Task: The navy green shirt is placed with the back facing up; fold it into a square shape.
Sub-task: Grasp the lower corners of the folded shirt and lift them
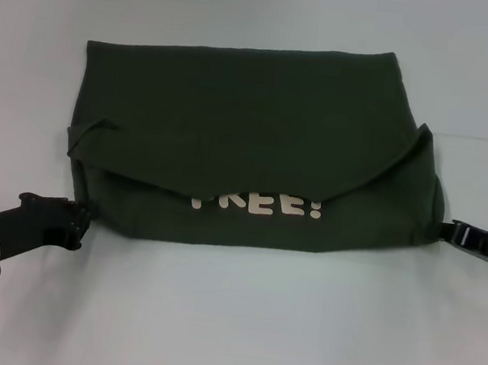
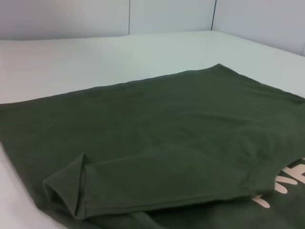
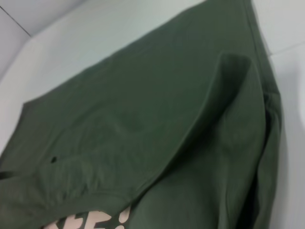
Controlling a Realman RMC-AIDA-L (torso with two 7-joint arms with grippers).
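Left tool (image 1: 79, 221) is seen low on the desk (image 1: 228, 322) at the near-left corner of the navy green shirt (image 1: 251, 122), touching or just beside the hem; whether it is open or clamped cannot be told. The shirt is laid mid-desk as a wide folded block, its plain top layer folded toward the robot over the cream lettering (image 1: 257, 203), which is partly covered. Right tool (image 1: 450, 232) is seen at the shirt's near-right corner, right at the cloth edge; it is almost shut, though whether it is still closing cannot be told.
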